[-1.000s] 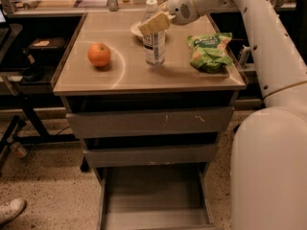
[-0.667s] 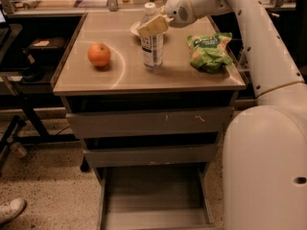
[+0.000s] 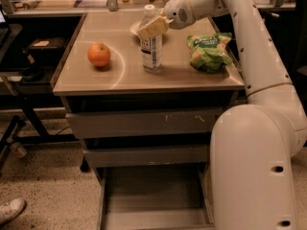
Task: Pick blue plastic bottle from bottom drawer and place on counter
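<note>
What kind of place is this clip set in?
Probably a lab or office workspace: grey metal drawer cabinet with beige counter, speckled hard floor, dark workbench at left. The gripper is at the top of the blue plastic bottle, above the counter.

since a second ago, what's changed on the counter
The gripper, at the blue plastic bottle's neck, shifted slightly down with the bottle, toward the counter; the arm moved too. Apple, green snack bag and open bottom drawer stayed put.
</note>
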You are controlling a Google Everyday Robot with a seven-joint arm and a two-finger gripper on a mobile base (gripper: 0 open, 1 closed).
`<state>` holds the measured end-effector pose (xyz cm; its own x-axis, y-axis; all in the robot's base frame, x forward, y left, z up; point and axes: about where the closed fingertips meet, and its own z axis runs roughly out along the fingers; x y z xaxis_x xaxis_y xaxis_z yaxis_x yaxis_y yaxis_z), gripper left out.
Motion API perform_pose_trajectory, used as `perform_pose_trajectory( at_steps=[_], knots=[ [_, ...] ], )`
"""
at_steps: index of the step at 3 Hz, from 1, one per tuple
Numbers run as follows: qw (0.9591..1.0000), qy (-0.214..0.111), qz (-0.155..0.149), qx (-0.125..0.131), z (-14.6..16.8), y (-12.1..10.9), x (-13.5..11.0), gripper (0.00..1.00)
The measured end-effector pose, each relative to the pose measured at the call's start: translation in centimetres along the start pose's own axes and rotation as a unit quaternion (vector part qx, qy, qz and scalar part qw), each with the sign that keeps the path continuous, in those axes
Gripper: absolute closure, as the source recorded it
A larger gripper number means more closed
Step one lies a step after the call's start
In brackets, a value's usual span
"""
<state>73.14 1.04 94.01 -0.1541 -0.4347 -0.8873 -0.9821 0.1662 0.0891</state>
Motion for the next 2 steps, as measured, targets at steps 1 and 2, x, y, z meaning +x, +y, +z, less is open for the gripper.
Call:
perform_pose_trajectory(
  at_steps=[1,2],
  knots=[
    [0.9999,-0.012,-0.006,-0.008,0.18,-0.19,0.18,1.0],
    [0.9999,-0.012,-0.006,-0.008,0.19,-0.19,0.18,0.81]
  ],
)
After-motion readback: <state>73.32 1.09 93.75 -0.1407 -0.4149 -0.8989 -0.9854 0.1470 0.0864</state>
